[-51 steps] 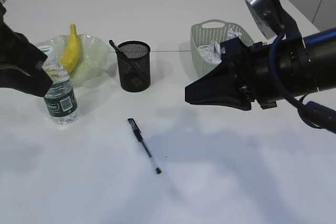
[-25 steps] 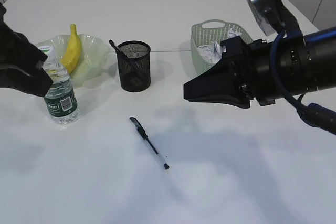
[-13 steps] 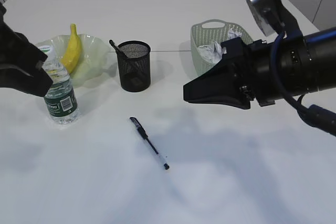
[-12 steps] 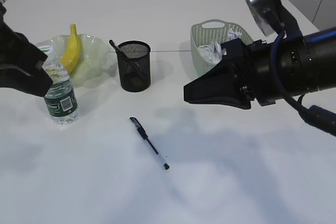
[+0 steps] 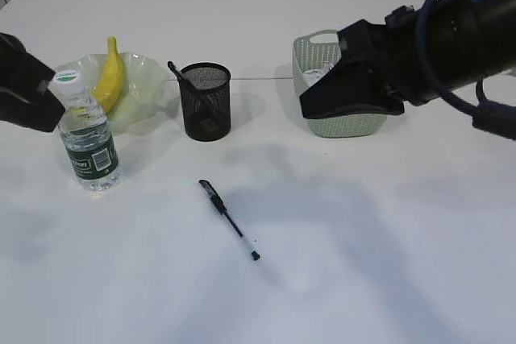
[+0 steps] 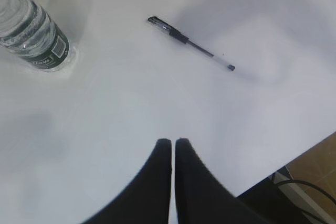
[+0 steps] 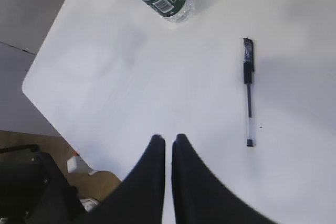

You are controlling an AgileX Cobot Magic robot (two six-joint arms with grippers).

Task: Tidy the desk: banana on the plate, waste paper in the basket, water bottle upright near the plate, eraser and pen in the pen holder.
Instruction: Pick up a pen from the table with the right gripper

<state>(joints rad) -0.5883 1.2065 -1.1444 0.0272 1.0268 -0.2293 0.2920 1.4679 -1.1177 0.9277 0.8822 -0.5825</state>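
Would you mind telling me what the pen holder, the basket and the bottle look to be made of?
Pen holder: probably black metal mesh, matte; its wall shows a fine see-through grid. Basket: likely pale green plastic, with slotted walls and a moulded handle. Bottle: clear, glossy plastic by the look of it, with ribbed see-through walls, a green label and a white cap.

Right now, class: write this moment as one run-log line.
left gripper: shut, empty | right gripper: shut, empty | pen: flat on table | water bottle: upright | banana: on plate
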